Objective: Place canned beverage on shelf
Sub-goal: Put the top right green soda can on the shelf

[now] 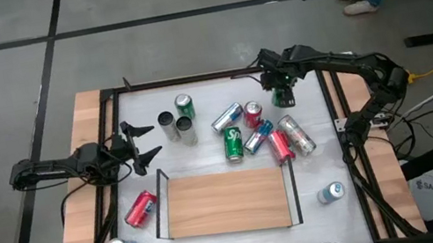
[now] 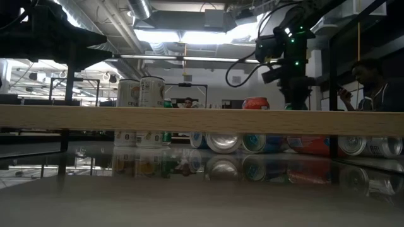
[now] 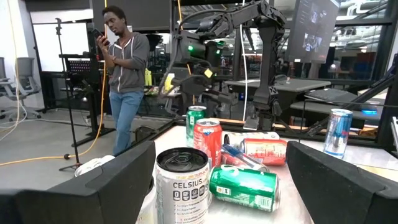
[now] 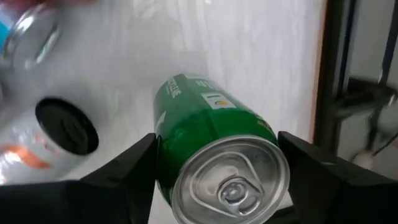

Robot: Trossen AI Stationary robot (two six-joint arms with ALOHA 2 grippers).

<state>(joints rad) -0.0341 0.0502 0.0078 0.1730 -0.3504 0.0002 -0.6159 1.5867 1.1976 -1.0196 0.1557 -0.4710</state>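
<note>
Right wrist view: green can [image 4: 214,152] between fingers [image 4: 127,171] (upright)

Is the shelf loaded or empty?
Empty: the high view shows the shelf with a bare board; every can stands or lies off it.

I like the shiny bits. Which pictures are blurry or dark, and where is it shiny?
Right wrist view: the green can between the right gripper's fingers is sharp, the cans behind are smeared. Low view: the shelf is lit, the arms are dark against bright ceiling lights, and cans mirror in the glossy tabletop. High view: even light.
</note>
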